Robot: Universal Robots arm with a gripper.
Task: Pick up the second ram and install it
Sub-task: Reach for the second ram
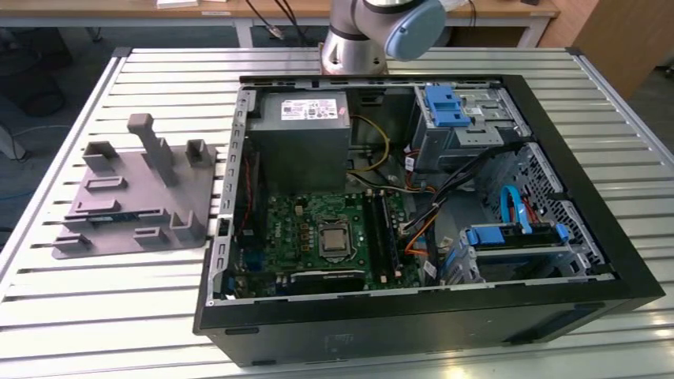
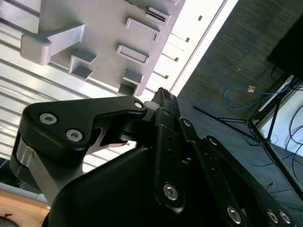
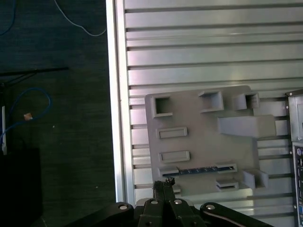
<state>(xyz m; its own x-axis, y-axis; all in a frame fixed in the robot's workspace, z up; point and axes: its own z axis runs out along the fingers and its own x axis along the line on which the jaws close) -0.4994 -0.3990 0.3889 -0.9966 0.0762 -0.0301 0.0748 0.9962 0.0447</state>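
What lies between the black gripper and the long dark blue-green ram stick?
In the first wrist view, only bare grey plastic fixture plate separates the gripper from the ram stick.

My arm [image 1: 356,41] is silver-grey with a pale blue joint cap [image 1: 413,28]. Behind my jaws, matte black links [image 2: 94,113] carry round silver screws [image 2: 74,135] over a grey metal bracket [image 2: 34,171].

Upright posts [image 3: 246,126] flank the second ram [image 3: 196,170]; approach from above is open.
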